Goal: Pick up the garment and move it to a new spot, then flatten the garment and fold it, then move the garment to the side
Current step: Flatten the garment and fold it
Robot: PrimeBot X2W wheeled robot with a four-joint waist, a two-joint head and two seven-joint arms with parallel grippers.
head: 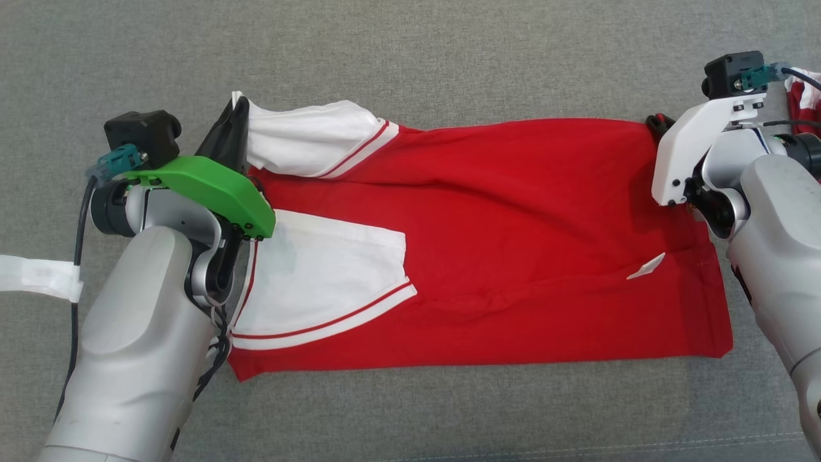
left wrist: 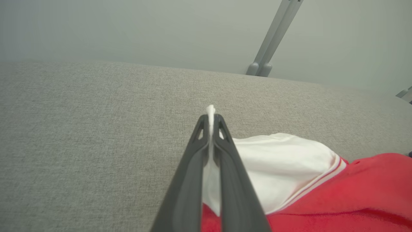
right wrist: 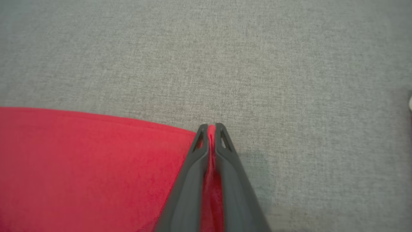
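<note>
Head view puts my left gripper [head: 226,128] at the garment's far left corner, pinched shut on the tip of the upper white sleeve [head: 308,138]. In the left wrist view a sliver of white cloth pokes out between the closed fingers. The garment [head: 500,237], red with white sleeves, lies spread lengthwise on the grey fabric surface [head: 410,51] between my arms, its lower sleeve [head: 321,282] folded in over the body. At the far right corner my right gripper [right wrist: 210,129] is closed on the red hem [right wrist: 135,126], with a thin fold of it caught between the fingers. Both holds look slight to me: a sharp pull could slip the sleeve tip or the hem out. If one arm lifts ahead of the other, the fold would go askew and the lower sleeve could flop loose.
</note>
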